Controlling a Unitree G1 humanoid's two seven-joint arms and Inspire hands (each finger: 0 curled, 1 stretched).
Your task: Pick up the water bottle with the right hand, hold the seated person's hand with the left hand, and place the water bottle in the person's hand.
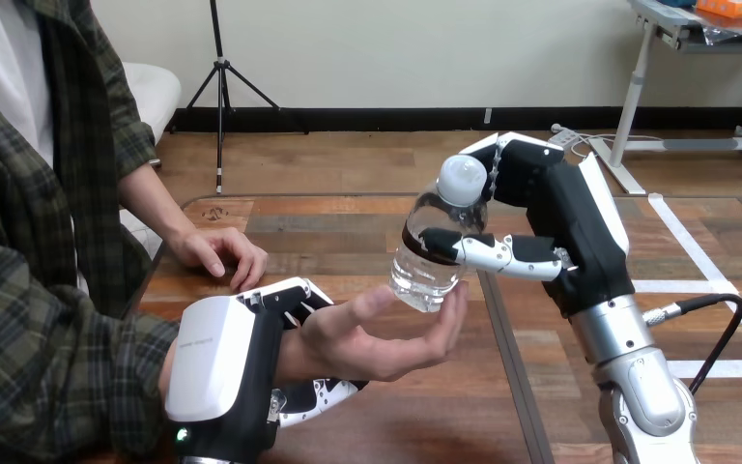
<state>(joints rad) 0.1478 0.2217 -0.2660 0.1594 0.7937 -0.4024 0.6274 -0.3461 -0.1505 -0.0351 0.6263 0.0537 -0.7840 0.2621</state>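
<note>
Centre frame, the right hand (541, 237) is curling its fingers (473, 251) round the bottle (432, 256), touching the person's open hand (377, 338); lower left, the left hand (217, 367) is clasping the wrist (295, 353). Only lowering the bottle into the open hand and release remain.

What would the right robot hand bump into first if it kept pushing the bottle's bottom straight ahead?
Most likely the person's upturned hand: the water bottle in the right robot hand aims its base at that palm, very close to it. Depth is hard to judge.

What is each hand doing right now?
Left hand: closed round the person's wrist.
Right hand: closed on the water bottle, at the person's open hand.
</note>
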